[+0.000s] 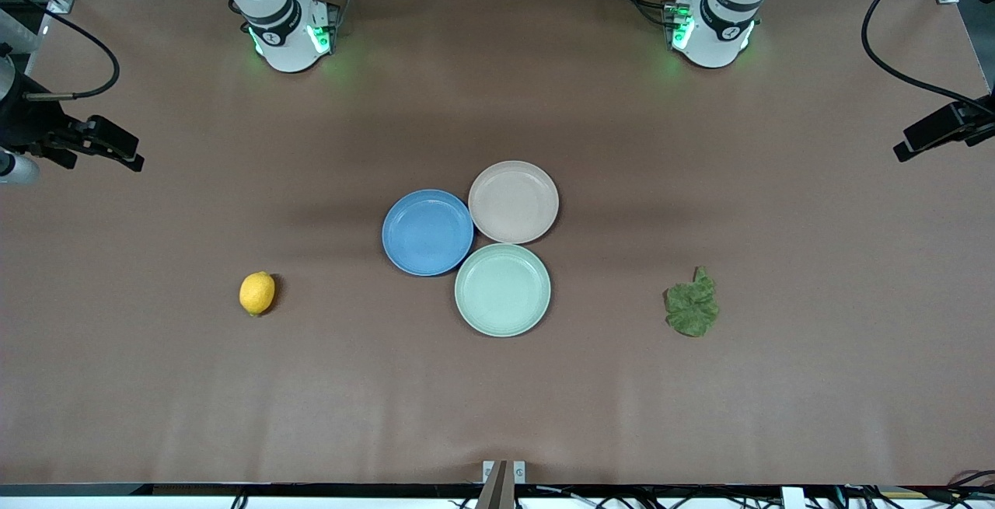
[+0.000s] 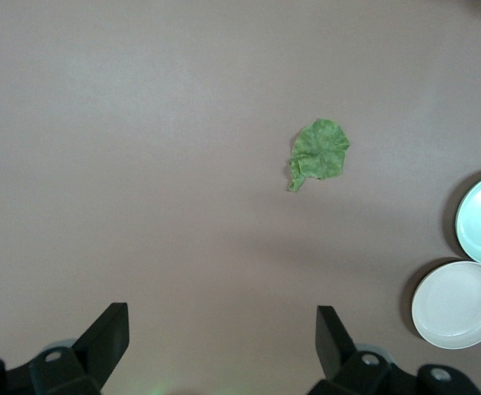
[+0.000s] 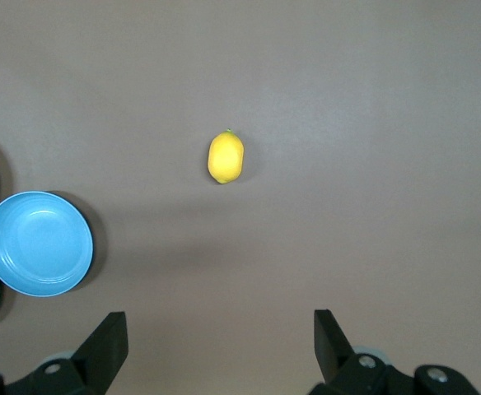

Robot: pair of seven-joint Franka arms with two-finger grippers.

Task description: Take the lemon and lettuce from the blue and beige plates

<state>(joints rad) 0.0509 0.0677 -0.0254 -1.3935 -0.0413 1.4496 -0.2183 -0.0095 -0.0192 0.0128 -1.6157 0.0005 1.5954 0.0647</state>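
Note:
The lemon lies on the bare table toward the right arm's end; it also shows in the right wrist view. The lettuce lies on the bare table toward the left arm's end and shows in the left wrist view. The blue plate and the beige plate touch at mid-table, and both are empty. My right gripper is open and empty, high over the table at its own end. My left gripper is open and empty, high at its own end.
A mint-green plate, empty, touches the blue and beige plates and is nearer to the front camera than both. The two arm bases stand at the table's back edge. Black cables hang near both ends.

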